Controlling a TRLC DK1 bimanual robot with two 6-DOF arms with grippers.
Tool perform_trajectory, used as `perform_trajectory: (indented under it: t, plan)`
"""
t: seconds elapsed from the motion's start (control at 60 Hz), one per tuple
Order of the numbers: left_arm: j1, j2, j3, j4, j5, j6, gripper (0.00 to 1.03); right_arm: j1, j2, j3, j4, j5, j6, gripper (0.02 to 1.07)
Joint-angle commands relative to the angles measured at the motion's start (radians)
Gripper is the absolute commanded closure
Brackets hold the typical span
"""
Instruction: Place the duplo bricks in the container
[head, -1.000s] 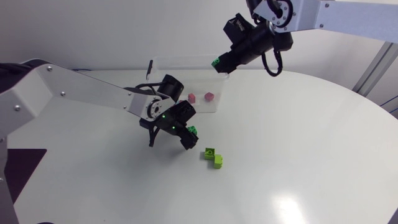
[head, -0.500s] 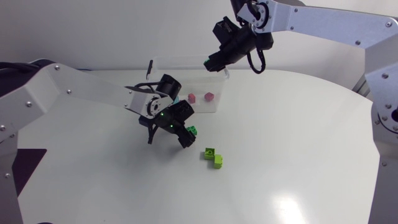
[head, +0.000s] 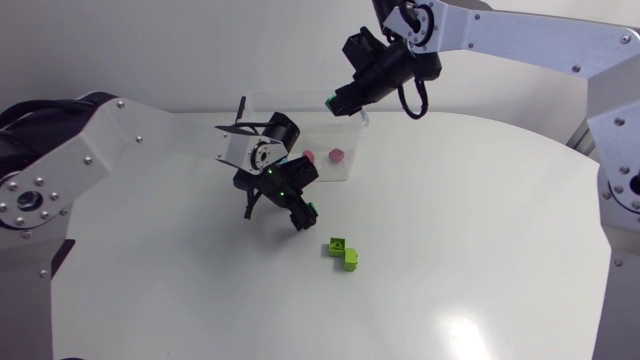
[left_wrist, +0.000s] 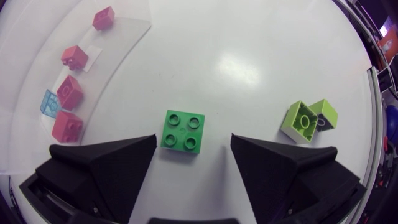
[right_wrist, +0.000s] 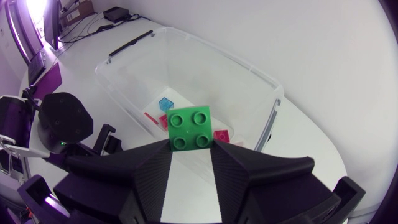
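Pink bricks (left_wrist: 69, 92) sit in the container (right_wrist: 249, 65), the right gripper (right_wrist: 191, 144) clamps a green brick (right_wrist: 190, 127) above it, the left gripper (left_wrist: 193, 142) gapes wide over a second green brick (left_wrist: 183, 129), and two lime bricks (head: 343, 252) lie loose on the worktop (head: 480, 230)

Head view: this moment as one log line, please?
right jaws: shut on green square plastic brick, above clear plastic container | left jaws: open, astride second green square plastic brick

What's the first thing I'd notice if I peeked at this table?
Probably the right claw holding a bright green brick up over the clear container, which has pink bricks inside. Next, the left claw, which is open, with a second green brick on the white table showing between its fingers.
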Motion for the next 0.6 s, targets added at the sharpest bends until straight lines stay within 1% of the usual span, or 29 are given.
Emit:
perform_trajectory:
  t: [0.0, 0.1, 0.167, 0.183, 0.217, 0.233, 0.267, 0.283, 0.3, 0.333, 0.433, 0.583]
  plan:
    - [-0.008, 0.050, 0.054, -0.037, 0.017, 0.036, 0.33, -0.014, 0.033, 0.008, -0.006, -0.011, -0.005, 0.76]
    - [-0.013, 0.073, 0.083, -0.067, 0.020, 0.045, 0.40, -0.018, 0.056, 0.040, -0.006, -0.011, -0.001, 0.76]
    - [-0.021, 0.087, 0.100, -0.086, 0.021, 0.050, 0.48, -0.021, 0.076, 0.065, -0.012, -0.011, 0.002, 0.76]
    - [-0.022, 0.091, 0.104, -0.092, 0.021, 0.050, 0.51, -0.020, 0.081, 0.071, -0.012, -0.011, 0.002, 0.76]
    - [-0.025, 0.098, 0.112, -0.099, 0.023, 0.051, 0.59, -0.020, 0.093, 0.085, -0.021, -0.010, 0.004, 0.71]
    - [-0.025, 0.101, 0.115, -0.102, 0.023, 0.053, 0.63, -0.020, 0.099, 0.094, -0.031, -0.010, 0.006, 0.65]
    - [-0.028, 0.105, 0.118, -0.104, 0.023, 0.053, 0.73, -0.021, 0.105, 0.103, -0.038, -0.010, 0.006, 0.48]
    - [-0.028, 0.108, 0.120, -0.104, 0.023, 0.053, 0.77, -0.021, 0.105, 0.105, -0.041, -0.008, 0.007, 0.36]
    - [-0.028, 0.110, 0.121, -0.106, 0.023, 0.053, 0.79, -0.021, 0.105, 0.106, -0.041, -0.008, 0.007, 0.23]
    - [-0.030, 0.111, 0.120, -0.109, 0.026, 0.054, 0.79, -0.021, 0.104, 0.106, -0.043, -0.007, 0.007, 0.05]
    - [-0.038, 0.111, 0.112, -0.132, 0.032, 0.071, 0.82, -0.026, 0.067, 0.089, -0.049, -0.010, 0.009, 0.06]
    - [-0.041, 0.067, 0.067, -0.149, 0.041, 0.087, 0.83, -0.027, -0.048, -0.012, -0.034, -0.011, 0.006, 0.06]
